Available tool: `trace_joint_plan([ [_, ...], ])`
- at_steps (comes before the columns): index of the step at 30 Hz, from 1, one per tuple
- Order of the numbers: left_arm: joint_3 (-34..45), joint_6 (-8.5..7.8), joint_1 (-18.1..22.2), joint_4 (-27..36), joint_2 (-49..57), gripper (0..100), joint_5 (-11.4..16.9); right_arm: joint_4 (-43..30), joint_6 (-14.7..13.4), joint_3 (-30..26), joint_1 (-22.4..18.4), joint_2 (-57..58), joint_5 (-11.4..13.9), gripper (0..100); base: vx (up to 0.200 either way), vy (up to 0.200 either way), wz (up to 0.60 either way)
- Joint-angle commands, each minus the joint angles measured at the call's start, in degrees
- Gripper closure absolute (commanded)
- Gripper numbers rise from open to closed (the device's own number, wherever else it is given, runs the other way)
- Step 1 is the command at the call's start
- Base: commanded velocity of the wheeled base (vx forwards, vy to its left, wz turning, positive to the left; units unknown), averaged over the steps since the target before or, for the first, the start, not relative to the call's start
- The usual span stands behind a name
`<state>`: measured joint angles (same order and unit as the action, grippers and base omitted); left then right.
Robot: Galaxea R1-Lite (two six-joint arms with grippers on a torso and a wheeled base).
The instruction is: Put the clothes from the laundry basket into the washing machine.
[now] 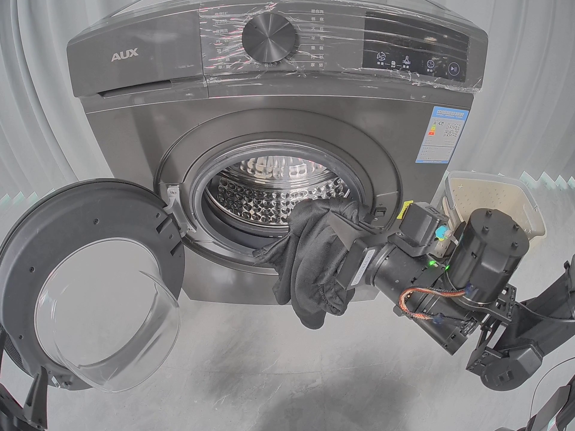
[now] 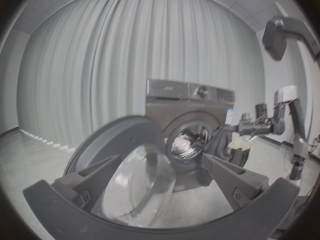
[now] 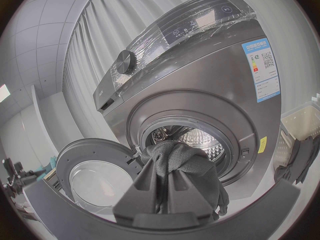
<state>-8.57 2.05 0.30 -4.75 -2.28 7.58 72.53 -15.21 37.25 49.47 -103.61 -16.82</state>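
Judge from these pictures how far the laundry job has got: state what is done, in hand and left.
Done: the door stands open. In hand: the right tool is shut on a dark garment at the drum mouth, much of it hanging outside. Left: push it in, then fetch the dark cloth draped over the basket.

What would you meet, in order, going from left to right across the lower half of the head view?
Open washing machine door → black garment, clamped in the right gripper at the drum's mouth → laundry basket.
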Motion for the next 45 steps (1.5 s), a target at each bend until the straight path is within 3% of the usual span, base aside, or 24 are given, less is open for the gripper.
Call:
trace_joint_plan([
  [1, -7.69, 1.38, 0.05, -1.05, -14.33, 0, 9.73, 0.15, 0.01, 2.56, 0.89, -1.33, 0.21, 100, 0.000, 0.000, 0.00],
  [3, -5.40, -0.55, -0.13, -4.21, -21.98, 0, 13.16, 0.15, 0.01, 2.74, 0.89, -1.25, 0.83, 100, 0.000, 0.000, 0.00],
  [4, -5.40, -0.55, -0.13, -4.21, -21.98, 0, 13.16, 0.15, 0.01, 2.74, 0.89, -1.25, 0.83, 100, 0.000, 0.000, 0.00],
  [5, -4.70, -1.87, -0.22, -8.52, -27.34, 0, 15.27, 0.24, 0.01, 2.82, 0.89, -0.98, 1.71, 100, 0.000, 0.000, 0.00],
  [11, -4.53, -4.33, -1.71, -18.89, -42.98, 0, 19.84, 1.65, 0.01, 2.82, 0.89, -1.33, 3.99, 100, 0.000, 0.000, 0.00],
  [18, -5.05, -3.98, -9.45, -24.78, -55.73, 0, 19.40, 2.61, 0.01, 2.65, 0.89, -1.60, 3.99, 100, 0.000, 0.000, 0.00],
  [29, -6.64, -4.07, -13.66, -38.49, -72.60, 0, 19.05, 2.70, -0.08, 2.38, 0.89, -1.69, 3.99, 100, 0.000, 0.000, 0.00],
  [34, -9.01, -3.54, -17.62, -44.73, -78.58, 0, 14.83, 2.96, 0.01, 2.56, 0.89, -2.56, 3.90, 100, 0.000, 0.000, 0.00],
  [37, -11.47, -3.45, -20.17, -45.78, -82.01, 0, 13.60, 3.93, 0.10, 2.74, 1.24, -3.27, 3.82, 100, 0.000, 0.000, 0.00],
  [45, -17.71, -2.40, -21.66, -47.01, -88.60, 0, 13.42, 4.28, 0.10, 2.65, 1.33, -3.36, 3.82, 100, 0.000, 0.000, 0.00],
])
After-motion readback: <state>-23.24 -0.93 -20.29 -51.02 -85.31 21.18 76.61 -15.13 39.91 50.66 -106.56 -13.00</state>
